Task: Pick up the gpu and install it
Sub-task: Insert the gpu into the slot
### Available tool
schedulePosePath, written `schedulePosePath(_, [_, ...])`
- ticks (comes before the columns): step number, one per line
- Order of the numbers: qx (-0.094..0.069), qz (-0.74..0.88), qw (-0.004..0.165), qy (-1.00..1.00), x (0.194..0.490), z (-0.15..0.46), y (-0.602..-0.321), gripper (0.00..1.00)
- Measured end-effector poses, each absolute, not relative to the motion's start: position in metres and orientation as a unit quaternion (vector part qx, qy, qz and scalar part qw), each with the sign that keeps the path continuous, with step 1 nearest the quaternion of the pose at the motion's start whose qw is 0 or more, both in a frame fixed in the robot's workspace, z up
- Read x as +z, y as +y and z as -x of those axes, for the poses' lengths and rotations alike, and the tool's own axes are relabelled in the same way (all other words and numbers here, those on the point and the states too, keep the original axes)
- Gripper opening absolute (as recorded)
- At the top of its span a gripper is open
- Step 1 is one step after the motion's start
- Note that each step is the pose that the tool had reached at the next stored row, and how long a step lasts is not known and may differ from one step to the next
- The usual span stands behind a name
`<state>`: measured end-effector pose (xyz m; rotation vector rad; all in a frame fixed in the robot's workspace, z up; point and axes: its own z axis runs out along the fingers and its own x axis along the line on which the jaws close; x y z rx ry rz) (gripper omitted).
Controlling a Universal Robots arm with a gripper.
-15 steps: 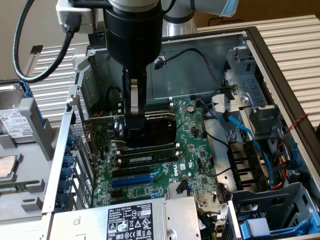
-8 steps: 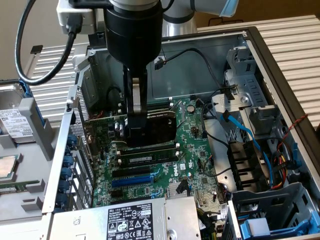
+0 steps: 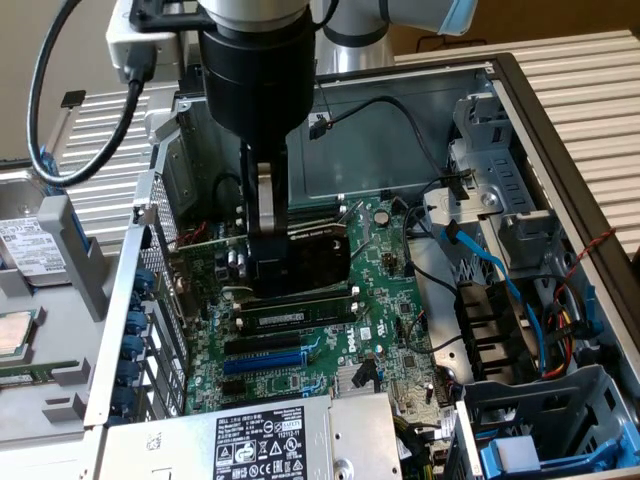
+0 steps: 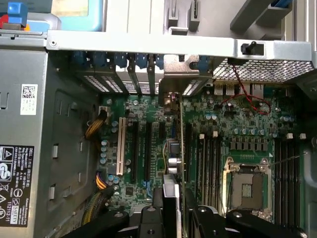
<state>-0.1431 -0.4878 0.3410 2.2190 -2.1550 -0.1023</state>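
The gpu point(image 3: 320, 250) is a black-shrouded card standing on edge inside an open computer case, low over the green motherboard point(image 3: 395, 300). My gripper point(image 3: 267, 262) comes straight down from above and is shut on the card's top edge. In the wrist view the gpu point(image 4: 182, 141) shows edge-on as a thin line between my fingers point(image 4: 153, 215). It runs along a black expansion slot point(image 4: 188, 148), and its silver bracket point(image 4: 181, 74) sits at the rear slot openings. I cannot tell whether the card is pressed into the slot.
A labelled power supply point(image 3: 260, 440) fills the near side of the case. A drive cage with blue and black cables point(image 3: 510, 290) stands at the exterior view's right. Free slots point(image 3: 265, 357) lie beside the card. The CPU socket point(image 4: 247, 186) and memory slots point(image 4: 208, 158) are close by.
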Motion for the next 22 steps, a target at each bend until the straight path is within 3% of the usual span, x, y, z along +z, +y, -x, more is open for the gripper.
schedulePosePath(22, [-0.042, -0.703, 0.031, -0.709, 0.3307, 0.1464, -0.4861, 0.27])
